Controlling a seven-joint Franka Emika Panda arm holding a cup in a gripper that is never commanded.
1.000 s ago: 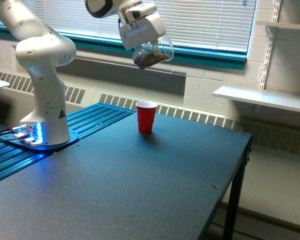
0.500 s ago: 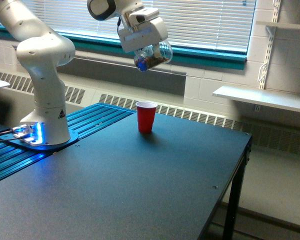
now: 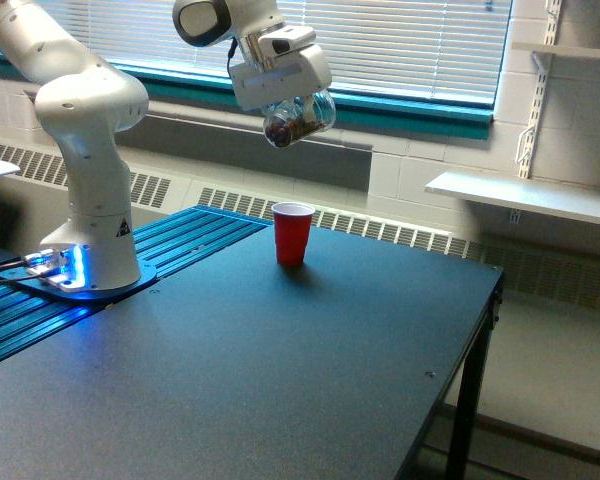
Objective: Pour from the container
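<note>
Gripping the container (image 3: 298, 118), my end effector (image 3: 292, 105) was pinched on it high above the dark worktop (image 3: 280, 370). I saw the clear container tipped over on its side, brown pieces gathered at its lower end. It hung above the upright red cup (image 3: 292, 234), which stood on the worktop near the far edge. My white arm's base (image 3: 92, 255) stood at the exterior view's left.

A laboratory setting is indicated by painted block walls (image 3: 570, 110), window blinds (image 3: 410, 45), a baseboard radiator (image 3: 380, 232) and a bench-mounted robot arm (image 3: 90, 150).
</note>
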